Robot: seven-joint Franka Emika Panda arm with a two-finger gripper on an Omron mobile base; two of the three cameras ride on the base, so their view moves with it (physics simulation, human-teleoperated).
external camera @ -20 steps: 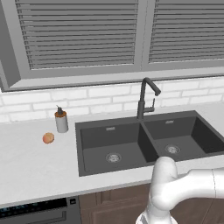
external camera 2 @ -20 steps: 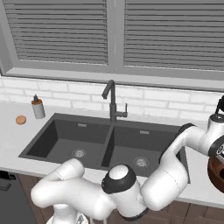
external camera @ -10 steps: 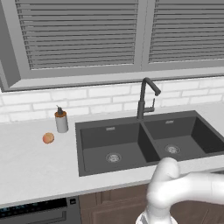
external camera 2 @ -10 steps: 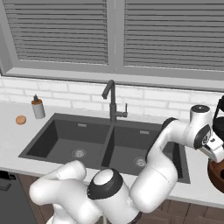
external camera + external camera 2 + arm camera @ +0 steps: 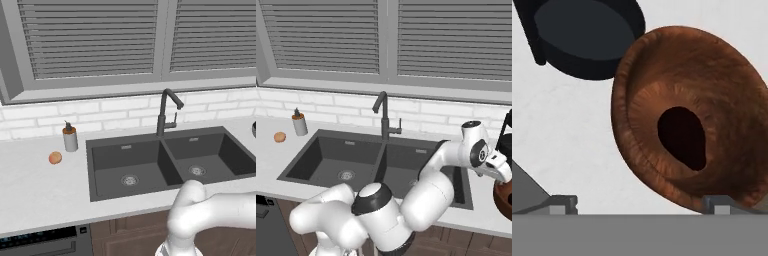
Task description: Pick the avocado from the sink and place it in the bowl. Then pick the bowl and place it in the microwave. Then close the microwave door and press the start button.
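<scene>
In the hand view the reddish-brown bowl [image 5: 712, 85] lies below my hand on the white counter. The near-black avocado [image 5: 682, 137] rests inside it. My gripper [image 5: 641, 204] hangs above the bowl's near rim, open, its tips wide apart with nothing between them. From the right base view my hand [image 5: 495, 167] hovers just over the bowl [image 5: 504, 197] at the right edge, past the sink [image 5: 331, 160]. The sink [image 5: 150, 165] holds no fruit in either basin.
A black round vessel [image 5: 587, 35] stands right beside the bowl, also seen as the black vessel [image 5: 506, 135]. The black faucet [image 5: 383, 117] rises behind the sink. An orange fruit [image 5: 55, 158] and a soap dispenser [image 5: 70, 138] sit on the counter to the left.
My forearm has swung in from the right edge and lifted. The hand has drawn slightly left and now sits over the bowl. Sink and counter things are unmoved.
</scene>
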